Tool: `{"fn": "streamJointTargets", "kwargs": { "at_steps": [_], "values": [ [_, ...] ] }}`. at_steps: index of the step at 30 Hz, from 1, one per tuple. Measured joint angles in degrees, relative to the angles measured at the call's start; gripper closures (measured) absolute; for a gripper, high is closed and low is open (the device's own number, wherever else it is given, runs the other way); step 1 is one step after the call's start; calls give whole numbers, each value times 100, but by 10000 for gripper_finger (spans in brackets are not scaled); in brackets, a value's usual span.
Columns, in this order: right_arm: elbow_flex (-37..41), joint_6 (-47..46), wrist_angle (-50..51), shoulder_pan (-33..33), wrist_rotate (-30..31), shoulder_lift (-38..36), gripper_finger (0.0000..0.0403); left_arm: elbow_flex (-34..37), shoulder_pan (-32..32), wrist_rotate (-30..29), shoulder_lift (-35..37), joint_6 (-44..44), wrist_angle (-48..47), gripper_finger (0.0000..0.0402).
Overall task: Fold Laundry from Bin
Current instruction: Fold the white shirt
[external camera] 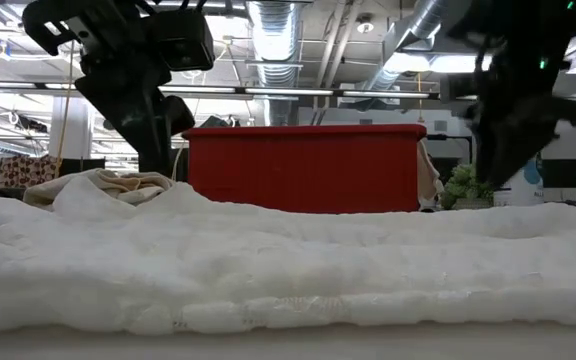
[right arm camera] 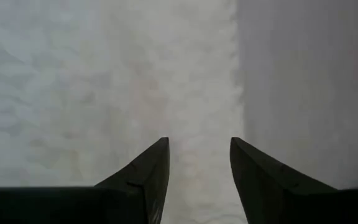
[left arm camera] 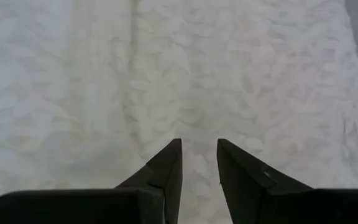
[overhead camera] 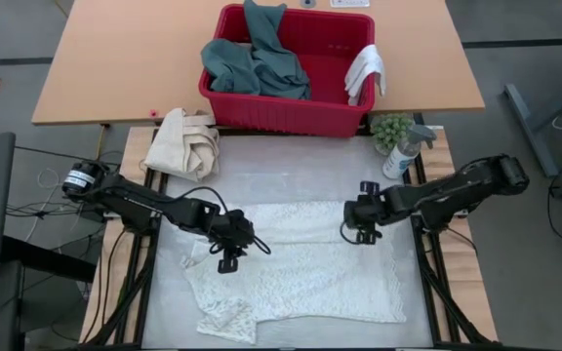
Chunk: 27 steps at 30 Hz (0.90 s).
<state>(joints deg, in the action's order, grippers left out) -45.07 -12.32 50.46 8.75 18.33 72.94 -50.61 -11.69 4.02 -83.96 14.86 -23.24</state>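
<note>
A white textured garment [overhead camera: 305, 263] lies spread flat across the pale work mat at the near half of the table, one sleeve crumpled at its near-left edge, as two dark robot arms hang over it. The left gripper [overhead camera: 230, 249] sits over the garment's left side, its two dark fingers [left arm camera: 166, 165] parted by a narrow gap with only cloth showing beneath and nothing pinched between them. The right gripper [overhead camera: 357, 222] is poised at the garment's far-right edge, its fingers [right arm camera: 151, 168] standing wider apart, likewise empty, with the garment's border and bare mat under them.

Behind the white garment, a rectangular red plastic bin [overhead camera: 286, 112] holds a large teal-green garment [overhead camera: 257, 58] and a small white cloth [overhead camera: 366, 70] draped over its right rim. A cream bundled canvas cloth [overhead camera: 185, 144] lies beside the bin's left corner; a spray bottle [overhead camera: 401, 154] and a small green plant [overhead camera: 390, 127] stand to its right.

The risk from here is uneven grabs: the left jaws, nearly closed and well inside the edge, may catch a bunched ridge or more than one layer, pulling the fold crooked.
</note>
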Motion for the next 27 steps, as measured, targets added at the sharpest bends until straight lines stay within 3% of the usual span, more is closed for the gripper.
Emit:
{"fn": "streamJointTargets", "kwargs": {
  "at_steps": [5,11,27],
  "values": [
    [137,374,-284,-301,-628,390,230,0,5,-38,2,74,-27,314],
    [137,661,-340,25,-1553,673,237,0,3,-45,2,74,-44,314],
    [115,506,-168,1407,-1697,604,237,-143,5,-138,40,54,-302,313]
  ]
}}
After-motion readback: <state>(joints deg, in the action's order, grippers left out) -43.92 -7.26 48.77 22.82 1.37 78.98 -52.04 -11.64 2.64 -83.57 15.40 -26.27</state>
